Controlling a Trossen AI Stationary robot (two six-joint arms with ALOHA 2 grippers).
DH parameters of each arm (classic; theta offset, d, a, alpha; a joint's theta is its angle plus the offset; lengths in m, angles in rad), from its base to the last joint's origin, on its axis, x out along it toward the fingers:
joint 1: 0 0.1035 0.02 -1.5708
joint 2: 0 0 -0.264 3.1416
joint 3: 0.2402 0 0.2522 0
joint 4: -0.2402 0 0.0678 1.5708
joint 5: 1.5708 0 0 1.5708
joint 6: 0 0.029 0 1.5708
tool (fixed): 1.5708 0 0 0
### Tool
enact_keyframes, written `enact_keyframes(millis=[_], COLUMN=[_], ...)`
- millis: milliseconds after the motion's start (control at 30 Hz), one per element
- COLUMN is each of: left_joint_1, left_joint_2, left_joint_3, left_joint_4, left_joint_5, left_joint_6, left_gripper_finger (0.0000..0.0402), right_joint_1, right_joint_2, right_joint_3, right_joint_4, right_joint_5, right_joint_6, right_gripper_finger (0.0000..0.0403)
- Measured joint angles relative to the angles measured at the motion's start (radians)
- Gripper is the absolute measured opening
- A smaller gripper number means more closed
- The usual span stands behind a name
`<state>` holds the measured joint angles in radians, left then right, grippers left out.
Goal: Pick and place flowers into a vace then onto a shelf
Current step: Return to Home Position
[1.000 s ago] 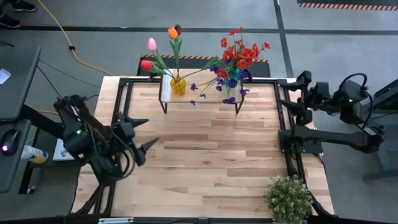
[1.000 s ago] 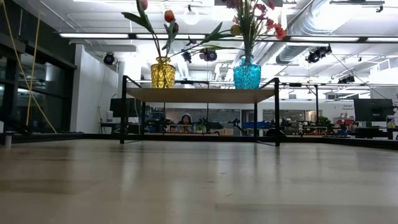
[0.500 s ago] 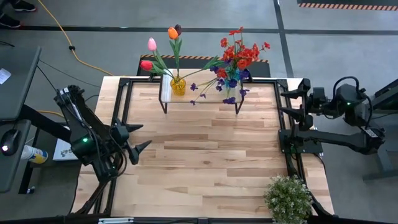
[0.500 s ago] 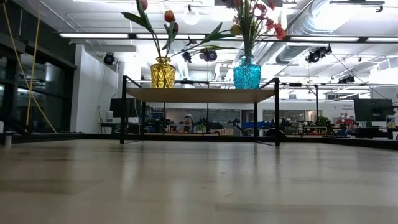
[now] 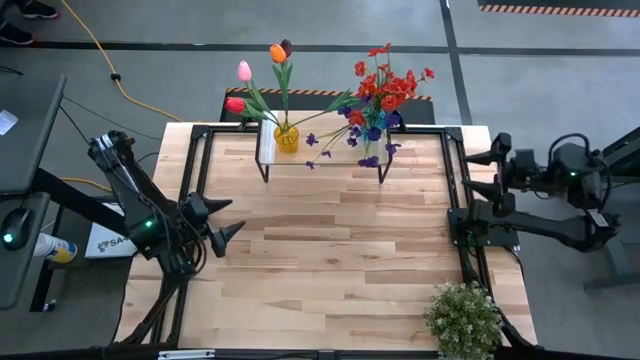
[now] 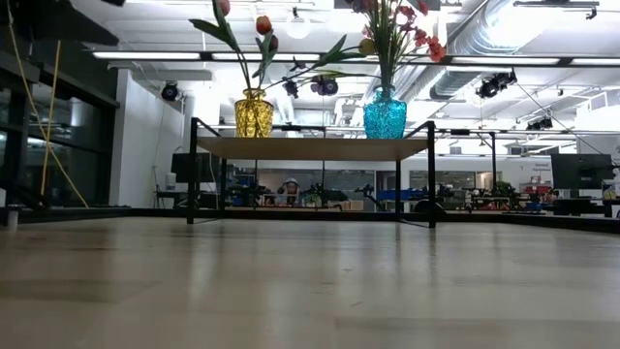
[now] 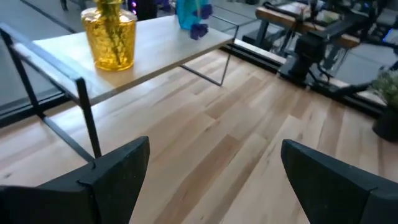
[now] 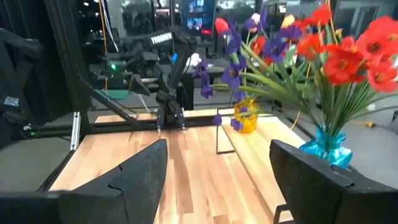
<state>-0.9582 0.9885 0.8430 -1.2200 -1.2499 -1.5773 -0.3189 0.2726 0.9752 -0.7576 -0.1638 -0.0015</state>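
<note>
The shelf (image 5: 320,152) stands at the table's far middle. On it are a yellow vase (image 5: 286,137) with tulips (image 5: 262,72) and a blue vase (image 6: 385,114) with red and purple sprays (image 5: 380,95). The stems stand in the vases. My left gripper (image 5: 228,218) hangs open near the table's left edge, pointing toward the shelf (image 7: 143,53), with nothing between its fingers. My right gripper (image 5: 482,178) is open at the right edge, level, facing the blue vase (image 8: 326,149) and the yellow vase (image 8: 247,118) from well off. Only my left gripper shows in the low view, at its top left edge.
A bushy potted plant (image 5: 462,318) stands on the table's near right corner. Black frame rails (image 5: 462,200) run along the table's left, right and far sides. Bare wood (image 5: 330,250) lies between the two arms, in front of the shelf.
My left gripper has sunk and drawn back a little toward the table's left edge, rolling slightly, and stays open. My right gripper has pulled back toward the right edge, still open. The vases, flowers and shelf have not moved.
</note>
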Motion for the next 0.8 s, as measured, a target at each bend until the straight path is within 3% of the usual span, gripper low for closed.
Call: enact_keyframes(millis=[333, 800], left_joint_1=[0.189, 0.412], left_joint_2=[-0.023, -0.046], left_joint_3=[-0.104, -0.211], left_joint_4=[0.184, 0.525], left_joint_5=[0.052, 0.090], left_joint_6=[0.064, 0.361], left_gripper_finger=[0.0395, 0.0395], right_joint_1=[0.000, 0.000], right_joint_2=[-0.045, -0.045], right_joint_3=[-0.050, -0.142], right_joint_4=[0.005, 0.086], right_joint_5=[0.011, -0.015], right_joint_6=[-0.003, -0.028], right_gripper_finger=[0.0273, 0.0273])
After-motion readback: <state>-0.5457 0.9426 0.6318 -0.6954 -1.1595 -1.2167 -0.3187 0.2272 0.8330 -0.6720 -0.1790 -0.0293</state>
